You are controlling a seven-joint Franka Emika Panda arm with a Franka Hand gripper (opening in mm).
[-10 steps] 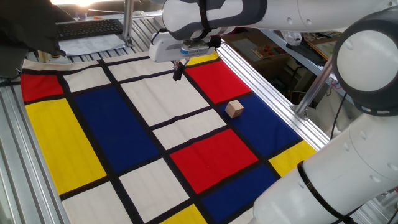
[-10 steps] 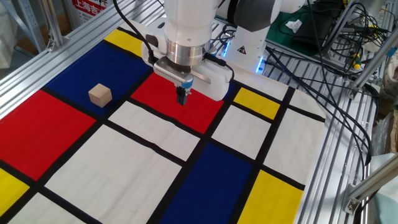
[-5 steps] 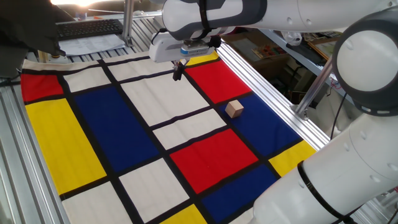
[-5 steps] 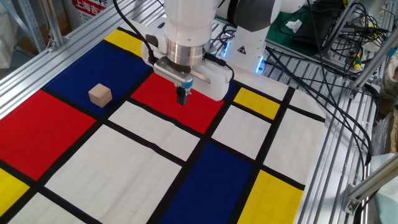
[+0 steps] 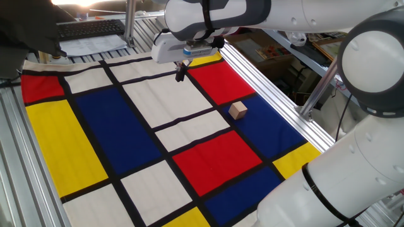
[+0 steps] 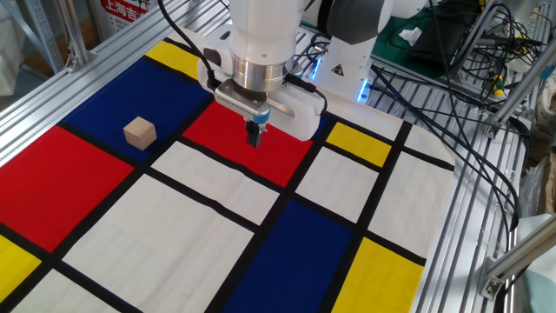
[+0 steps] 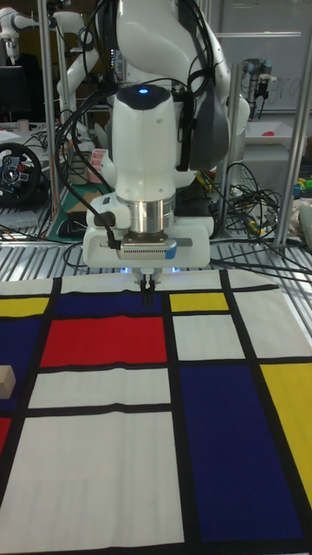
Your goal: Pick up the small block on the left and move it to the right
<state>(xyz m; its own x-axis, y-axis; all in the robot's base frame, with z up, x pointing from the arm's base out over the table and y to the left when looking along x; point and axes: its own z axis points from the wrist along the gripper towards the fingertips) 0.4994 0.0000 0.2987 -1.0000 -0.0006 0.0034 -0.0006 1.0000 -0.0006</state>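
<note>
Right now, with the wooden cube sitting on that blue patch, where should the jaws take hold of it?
Come straight down on the small wooden cube and close on two opposite side faces. It rests flat and alone on the cloth, so all sides are free. The gripper, jaws together, must open first.

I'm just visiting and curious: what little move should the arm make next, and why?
Probably open its fingers and travel sideways toward the small block. The gripper hangs over a red panel with fingers together, holding nothing, well apart from the block, which sits untouched on the cloth.
</note>
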